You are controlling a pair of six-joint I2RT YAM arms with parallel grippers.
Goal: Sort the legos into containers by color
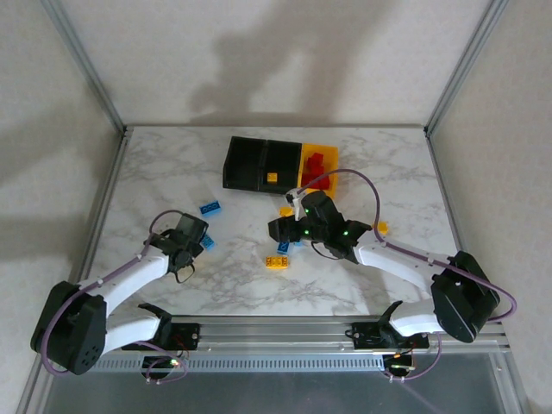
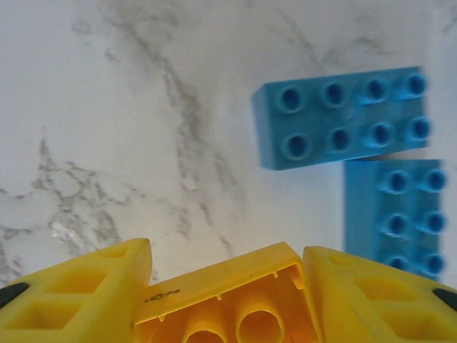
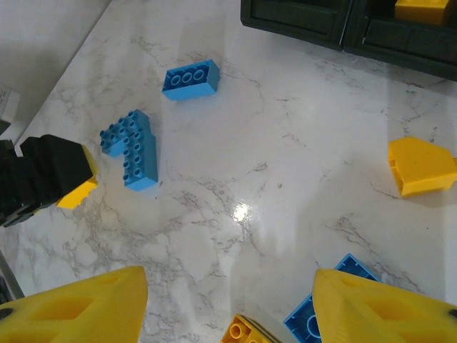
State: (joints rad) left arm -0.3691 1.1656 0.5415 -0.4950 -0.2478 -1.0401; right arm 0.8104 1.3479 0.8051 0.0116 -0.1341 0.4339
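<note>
My left pincer [image 2: 225,261] is closed on a yellow brick [image 2: 221,304]. Its hollow underside faces the wrist camera, and as far as I can judge a finger presses on each end. It hangs low over the left half of the counter [image 2: 107,107], nearer the near edge than the far one, just beside a blue pair [image 2: 343,118] lying in an L.

The brick is hard, light, smooth-walled plastic. It should not deform or break, but I expect the glossy sides could slip, or let it pivot if the hold is off-centre. I judge the flat side walls are the place to take it, squarely and at mid-height, not on the studs.

One yellow piece lies in the middle bin [image 1: 283,159] at the far edge, and reds lie in the yellow bin [image 1: 335,148] beside it, so I take the middle bin as this brick's home.

My right pincer [image 3: 228,282] is spread wide and empty over the counter's centre. Below it a second yellow brick [image 3: 241,332] and a blue brick [image 3: 325,314] lie close together.
</note>
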